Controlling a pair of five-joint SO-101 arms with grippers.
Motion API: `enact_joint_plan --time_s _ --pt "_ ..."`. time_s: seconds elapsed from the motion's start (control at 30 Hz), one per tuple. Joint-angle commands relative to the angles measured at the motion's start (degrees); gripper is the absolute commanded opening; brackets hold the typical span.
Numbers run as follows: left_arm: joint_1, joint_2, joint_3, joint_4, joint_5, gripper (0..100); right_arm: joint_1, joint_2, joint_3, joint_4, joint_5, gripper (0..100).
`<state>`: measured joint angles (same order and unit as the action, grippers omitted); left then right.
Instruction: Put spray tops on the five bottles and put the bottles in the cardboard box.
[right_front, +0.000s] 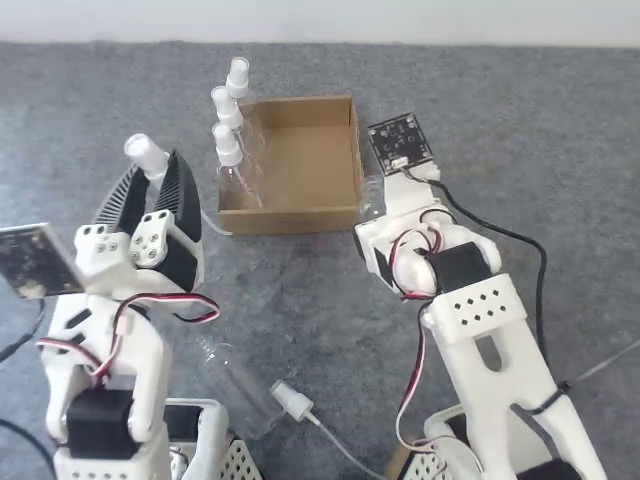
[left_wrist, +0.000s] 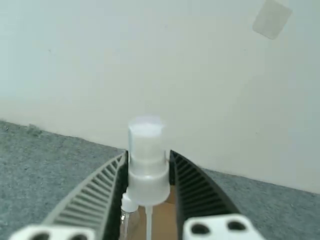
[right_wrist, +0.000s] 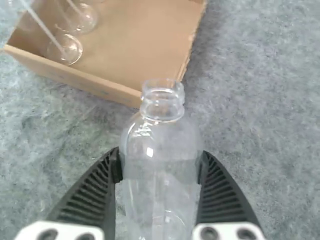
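Observation:
My left gripper (right_front: 152, 166) is raised at the left of the table, shut on a white spray top (right_front: 143, 152). The left wrist view shows that spray top (left_wrist: 148, 160) pinched between the fingers (left_wrist: 196, 187), its tube hanging down. My right gripper (right_wrist: 160, 161) is shut on a clear, uncapped bottle (right_wrist: 159, 150) held upright just outside the right wall of the cardboard box (right_front: 305, 205). Three bottles with spray tops (right_front: 229, 150) stand inside the box along its left side. A further bare bottle (right_front: 236, 392) lies on the carpet, with a loose spray top (right_front: 294, 401) beside it.
Grey carpet covers the table. Cables run from the right arm (right_front: 480, 310) toward the right edge. The loose spray top's thin tube (right_front: 335, 442) trails between the two arm bases. The right half of the box floor (right_wrist: 135, 45) is bare.

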<state>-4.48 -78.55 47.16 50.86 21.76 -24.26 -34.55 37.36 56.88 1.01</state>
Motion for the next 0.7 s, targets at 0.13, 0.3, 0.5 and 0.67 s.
enact_joint_plan --time_s 0.13,0.3,0.5,0.67 --pt "-0.2 -0.6 -0.7 -2.0 0.9 1 -0.4 -9.4 1.8 0.0 0.7 2.4" --pt "-0.2 -0.6 -0.7 -2.2 0.9 1 -0.4 -18.0 7.8 -3.8 2.4 2.7" --pt "-0.2 -0.7 -1.0 -3.9 1.0 1 -3.8 -18.9 9.6 -4.8 3.5 2.6" --pt "-0.3 -0.7 -2.2 -4.7 2.8 1 -7.3 -19.5 13.0 -8.4 3.6 2.4"
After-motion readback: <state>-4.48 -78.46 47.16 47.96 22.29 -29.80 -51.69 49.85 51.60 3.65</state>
